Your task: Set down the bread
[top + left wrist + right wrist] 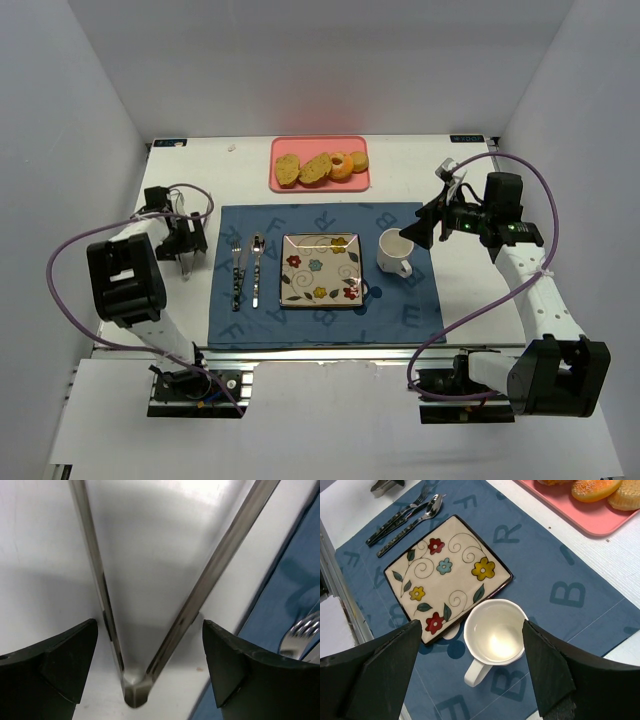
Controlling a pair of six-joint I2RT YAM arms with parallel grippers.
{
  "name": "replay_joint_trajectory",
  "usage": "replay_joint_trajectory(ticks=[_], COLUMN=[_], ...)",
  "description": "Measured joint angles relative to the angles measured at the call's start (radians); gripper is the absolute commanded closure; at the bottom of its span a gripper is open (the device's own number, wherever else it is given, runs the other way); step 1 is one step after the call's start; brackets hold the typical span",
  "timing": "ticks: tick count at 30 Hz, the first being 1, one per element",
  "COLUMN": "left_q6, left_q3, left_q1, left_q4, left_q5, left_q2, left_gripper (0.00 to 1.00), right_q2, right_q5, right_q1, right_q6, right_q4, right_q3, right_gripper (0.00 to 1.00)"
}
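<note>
- Showing the layout from above: the bread [322,166] lies in a row on the pink tray [300,145] at the 12 o'clock edge of the worktop [180,320]. The row's long axis runs from 9 to 3 o'clock.
- The flowered plate [321,270], bare, sits on the blue mat [400,310] at 6 o'clock from the tray and well apart from it. By my reading it is the likely destination.
- The right gripper [425,228] has its fingers spread wide and holds nothing. It hangs over the white mug [495,632], which stands just beside the plate at its 3 o'clock side.
- From these fingers the bread lies toward 10 o'clock in the overhead view. In the right wrist view it shows only at the 1 o'clock corner.
- The left gripper [149,630] also has its fingers wide and grips nothing. The fingers stand one on each side of the metal tongs [102,590] without touching them.
- In the left wrist view the tongs' hinge sits at 6 o'clock, and their arms open toward 11 and 1 o'clock.
- From the left fingers the bread lies toward 2 o'clock, past the fork [237,272] and spoon [257,268].
- Judgement: the right arm looks slightly nearer the tray, but the left arm is aligned along the tongs' axis. The coming move probably depends on closing across that hinge end.
</note>
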Motion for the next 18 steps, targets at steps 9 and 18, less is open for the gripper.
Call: replay_joint_trajectory(ticks=[9,18], left_q6=[0.016,-0.003], left_q3=[0.121,0.053], left_q1=[0.000,0.001], left_q4=[0.043,0.064], left_q5=[0.027,0.095], left_q2=[0.110,0.044], left_gripper=[0.43,0.85], right_q2=[0.000,0.000], right_q5=[0.001,0.008], right_q1=[0.000,0.000], right_q6=[0.014,0.018], right_q4=[0.008,0.008], right_q3=[0.000,0.000], right_gripper=[0.14,0.14])
